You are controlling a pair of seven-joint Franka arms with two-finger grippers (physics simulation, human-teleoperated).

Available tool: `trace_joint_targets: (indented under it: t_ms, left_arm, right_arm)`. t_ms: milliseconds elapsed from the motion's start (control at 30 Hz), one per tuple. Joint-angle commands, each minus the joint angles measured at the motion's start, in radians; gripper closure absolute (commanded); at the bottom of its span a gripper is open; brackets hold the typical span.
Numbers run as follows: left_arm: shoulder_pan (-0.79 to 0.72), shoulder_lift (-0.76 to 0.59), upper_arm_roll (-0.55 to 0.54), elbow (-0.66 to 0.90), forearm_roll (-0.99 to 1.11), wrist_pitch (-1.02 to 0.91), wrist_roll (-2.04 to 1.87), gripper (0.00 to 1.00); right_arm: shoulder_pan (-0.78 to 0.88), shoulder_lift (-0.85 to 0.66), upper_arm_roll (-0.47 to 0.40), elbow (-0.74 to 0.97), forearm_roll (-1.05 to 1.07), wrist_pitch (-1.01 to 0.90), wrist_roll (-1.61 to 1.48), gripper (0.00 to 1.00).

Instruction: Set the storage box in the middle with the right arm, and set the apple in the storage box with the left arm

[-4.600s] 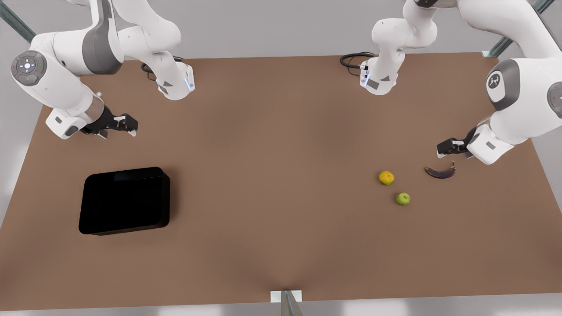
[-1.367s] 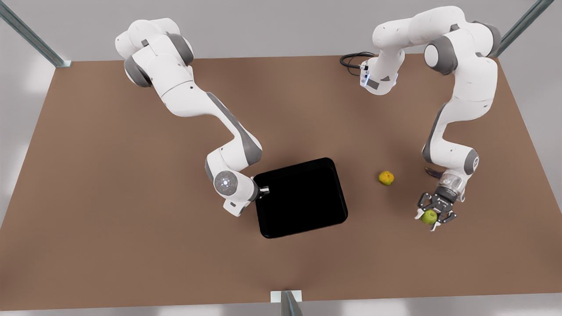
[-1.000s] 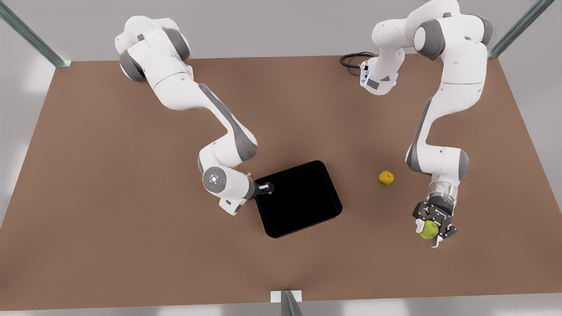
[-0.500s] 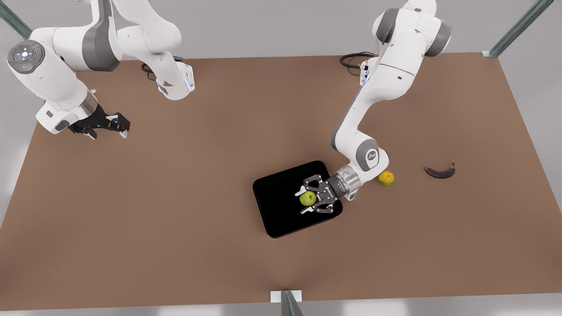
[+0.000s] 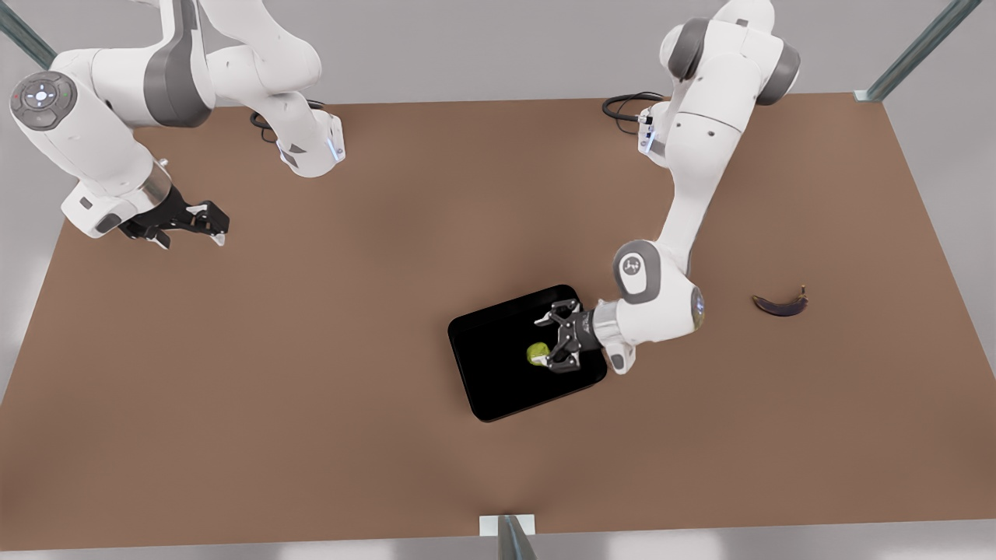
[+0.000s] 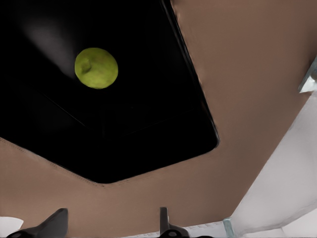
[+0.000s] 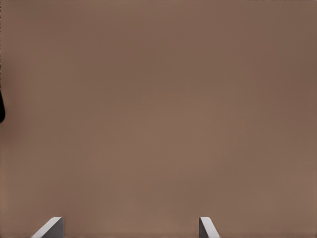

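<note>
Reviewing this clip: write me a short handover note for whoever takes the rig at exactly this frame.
Left gripper: open, over the storage box, apple released and lying inside it, free of the fingers.
Right gripper: open, waiting above bare table at the front view's left.
Storage box sits mid-table; purple fruit lies at the front view's right.
Done: box centred, apple in box.
Left: probably just pull the left arm clear.

No readable text, label, brand or number appears on anything.
</note>
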Motion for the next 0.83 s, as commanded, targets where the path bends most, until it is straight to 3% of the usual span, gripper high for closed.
trace_joint_targets:
  t_ms: [0, 67, 133, 233, 400, 467, 567, 600, 800]
  left_arm:
    - [0.009, -0.004, -0.001, 0.019, 0.361, -0.015, 0.0, 0.0]
    - [0.044, -0.027, -0.001, 0.056, 0.38, -0.023, 0.107, 0.0]
    - [0.07, -0.081, -0.004, 0.038, 0.556, -0.016, 0.227, 0.0]
    - [0.205, -0.257, -0.054, -0.108, 0.743, -0.051, 0.624, 0.0]
    - [0.28, -0.555, -0.042, -0.128, 0.93, -0.559, 1.012, 0.0]
    - [0.291, -0.558, -0.015, -0.073, 0.929, -0.685, 1.075, 0.0]
    - [0.303, -0.523, -0.001, -0.071, 0.93, -0.676, 1.077, 0.0]
    - [0.303, -0.451, -0.001, 0.009, 0.93, -0.693, 1.077, 0.0]
    - [0.303, -0.441, -0.002, 0.019, 0.929, -0.699, 1.079, 0.0]
  right_arm:
    - [-0.001, 0.0, 0.0, 0.001, 0.0, 0.0, 0.0, 0.0]
    - [-0.001, 0.0, -0.001, 0.001, 0.0, 0.001, 0.0, 0.0]
    - [-0.001, 0.0, -0.001, 0.001, 0.0, 0.0, 0.0, 0.0]
    - [-0.001, -0.002, -0.001, 0.001, 0.0, 0.001, 0.0, 0.0]
    - [-0.001, -0.005, -0.001, 0.002, 0.002, 0.004, 0.0, 0.0]
    - [-0.001, -0.006, -0.001, 0.002, 0.002, 0.003, 0.0, 0.0]
    - [-0.001, -0.008, -0.001, 0.002, 0.002, 0.001, 0.0, 0.0]
    - [-0.001, -0.008, -0.001, 0.002, 0.002, 0.0, 0.0, 0.0]
    - [0.001, -0.008, 0.0, 0.001, 0.002, -0.003, 0.0, 0.0]
